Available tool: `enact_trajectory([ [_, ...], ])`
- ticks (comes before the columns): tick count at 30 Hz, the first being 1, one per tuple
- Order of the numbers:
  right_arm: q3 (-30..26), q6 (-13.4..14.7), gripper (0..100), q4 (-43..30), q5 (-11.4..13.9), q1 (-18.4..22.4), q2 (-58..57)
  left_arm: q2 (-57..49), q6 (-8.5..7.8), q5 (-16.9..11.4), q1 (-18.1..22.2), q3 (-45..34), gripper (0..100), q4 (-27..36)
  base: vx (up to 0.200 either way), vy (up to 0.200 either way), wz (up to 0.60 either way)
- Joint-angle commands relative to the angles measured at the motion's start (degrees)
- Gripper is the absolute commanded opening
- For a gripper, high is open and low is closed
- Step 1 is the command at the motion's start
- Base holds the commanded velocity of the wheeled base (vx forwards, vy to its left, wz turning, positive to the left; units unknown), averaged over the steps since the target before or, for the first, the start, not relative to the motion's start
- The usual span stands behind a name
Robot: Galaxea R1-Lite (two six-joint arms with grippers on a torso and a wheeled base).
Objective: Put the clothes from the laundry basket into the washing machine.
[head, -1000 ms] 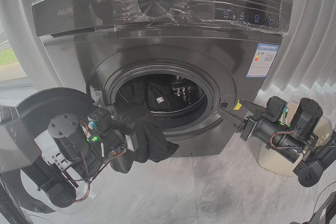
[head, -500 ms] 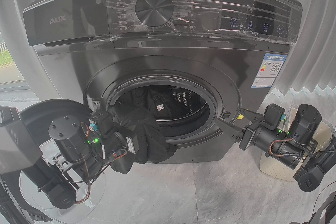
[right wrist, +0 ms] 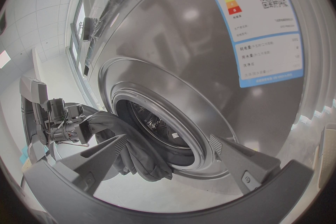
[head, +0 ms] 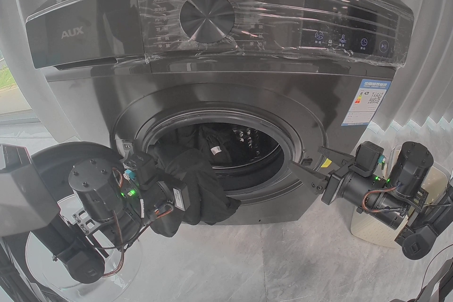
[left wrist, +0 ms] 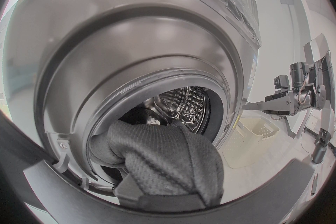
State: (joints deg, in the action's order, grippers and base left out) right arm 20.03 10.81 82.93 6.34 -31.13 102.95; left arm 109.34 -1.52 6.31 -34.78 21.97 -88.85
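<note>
Pleated curtains (head: 429, 81) hung at the right edge. Marbled floor tiles (head: 283, 265) lay lower centre; a window (head: 9, 90) showed far left

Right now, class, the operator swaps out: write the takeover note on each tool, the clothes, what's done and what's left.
Left tool: shut on the dark garment at the lower left of the drum mouth. Part of the garment lies over the rim and the rest hangs outside.
Right tool: open, empty, beside the mouth's right edge.
Washing machine: door open; black clothes already inside.
Laundry basket: on the floor behind the right arm.
Left to do: push the garment fully in, then check the basket.
</note>
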Motion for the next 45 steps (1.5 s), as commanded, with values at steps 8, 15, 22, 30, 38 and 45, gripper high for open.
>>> enact_trajectory([
  [8, -0.69, 0.0, 100, 0.04, -0.1, -2.09, -0.38, 3.87, 3.63, -0.6, -6.09, -0.79, 0, 0.08, 0.0, 0.0, 0.0],
  [15, -0.96, 0.09, 100, 0.12, 0.08, -2.0, -0.47, 13.62, 4.51, -1.3, -5.47, 5.45, 0, -0.01, 0.0, 0.0, 0.0],
  [22, -0.96, 0.09, 100, 0.21, 0.08, -2.0, -0.38, 16.87, 5.83, -5.17, -1.96, 14.6, 0, 0.08, 0.0, 0.0, 0.0],
  [30, -1.13, 0.09, 100, 0.21, 0.08, -2.18, -0.12, 19.51, 12.16, -4.21, -2.66, 17.32, 0, 0.25, 0.0, 0.0, 0.0],
  [38, -5.26, -0.09, 100, 0.12, 0.25, -2.88, 0.06, 23.38, 14.62, -0.34, -2.4, 24.18, 0, 0.25, 0.0, 0.0, 0.0],
  [45, -7.02, -0.44, 100, 0.12, 0.25, -4.55, 0.23, 27.42, 14.71, 1.24, -2.49, 29.36, 0, 0.6, 0.0, 0.0, 0.0],
])
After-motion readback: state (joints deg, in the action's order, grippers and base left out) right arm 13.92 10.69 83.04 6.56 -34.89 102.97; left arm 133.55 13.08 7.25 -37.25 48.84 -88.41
